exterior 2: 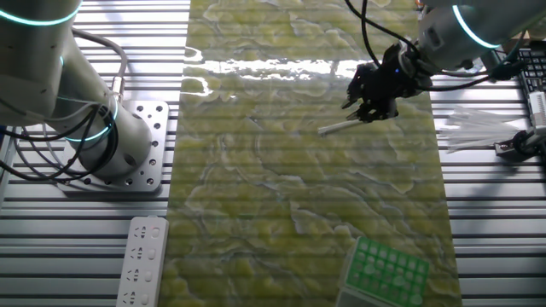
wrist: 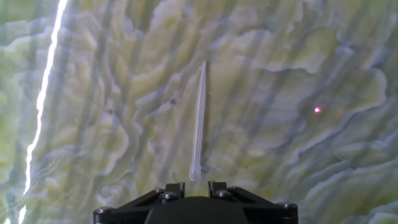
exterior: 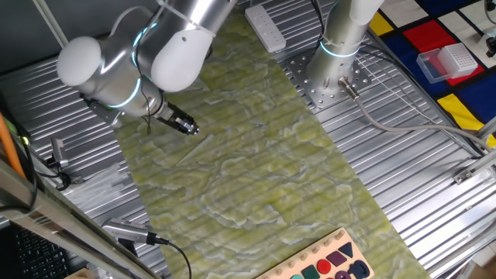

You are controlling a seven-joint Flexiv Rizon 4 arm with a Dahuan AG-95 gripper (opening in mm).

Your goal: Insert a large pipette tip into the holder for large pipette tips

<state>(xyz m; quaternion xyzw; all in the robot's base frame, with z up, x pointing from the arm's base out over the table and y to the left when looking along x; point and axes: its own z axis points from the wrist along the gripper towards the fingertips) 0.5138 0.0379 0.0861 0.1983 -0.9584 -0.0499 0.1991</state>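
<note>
The large pipette tip (wrist: 198, 121) lies flat on the green patterned mat, its narrow end pointing away from the hand. It also shows as a pale sliver in the other fixed view (exterior 2: 339, 127). My gripper (wrist: 196, 185) hovers low over the tip's wide end; the jaws stand slightly apart above it, not closed on it. The gripper also shows in both fixed views (exterior 2: 369, 109) (exterior: 188, 126). The holder for large pipette tips (exterior 2: 388, 269), with its bright green top, stands at the near edge of the mat, far from the gripper.
A second arm's base (exterior 2: 94, 128) stands on the metal table beside the mat. A white power strip (exterior 2: 141, 260) lies near it. A clear box with a white grid top (exterior: 448, 60) sits far off. A wooden shape board (exterior: 325, 265) lies at the mat's end.
</note>
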